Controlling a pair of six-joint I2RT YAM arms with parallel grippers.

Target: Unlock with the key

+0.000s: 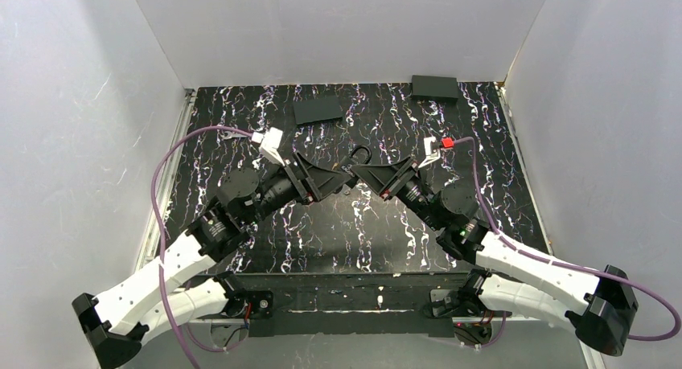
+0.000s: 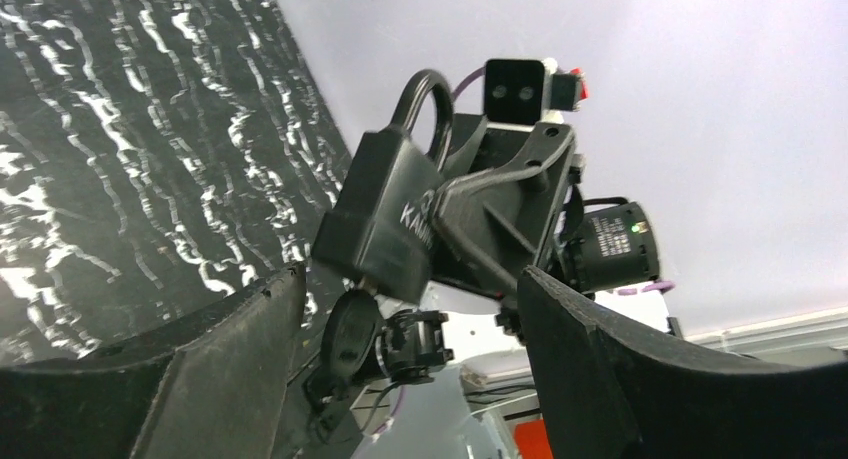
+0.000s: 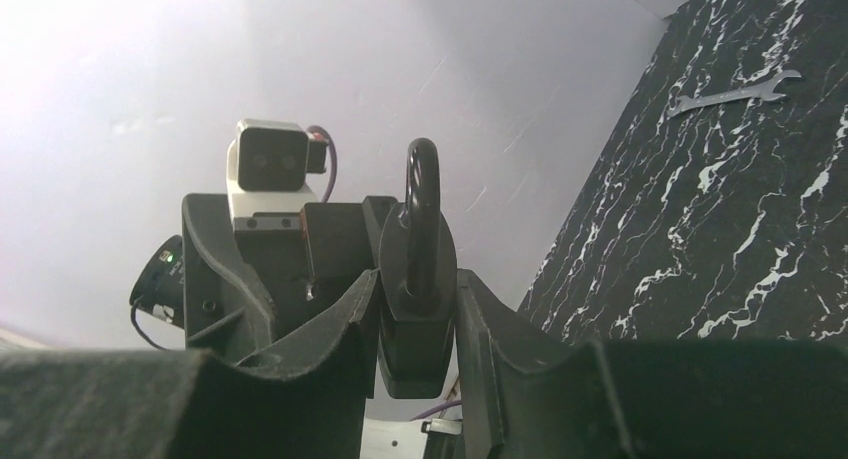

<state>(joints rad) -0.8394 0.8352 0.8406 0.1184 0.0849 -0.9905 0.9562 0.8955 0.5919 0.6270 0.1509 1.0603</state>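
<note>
End effectors (image 1: 347, 180) (image 1: 363, 171) two, padlock (image 3: 415, 314) one

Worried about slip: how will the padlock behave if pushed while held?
The padlock, clamped by its broad faces in the right gripper, looks rigid and probably dense for its size. Its smooth black body may twist in that grip if the key is pushed off-centre.
</note>
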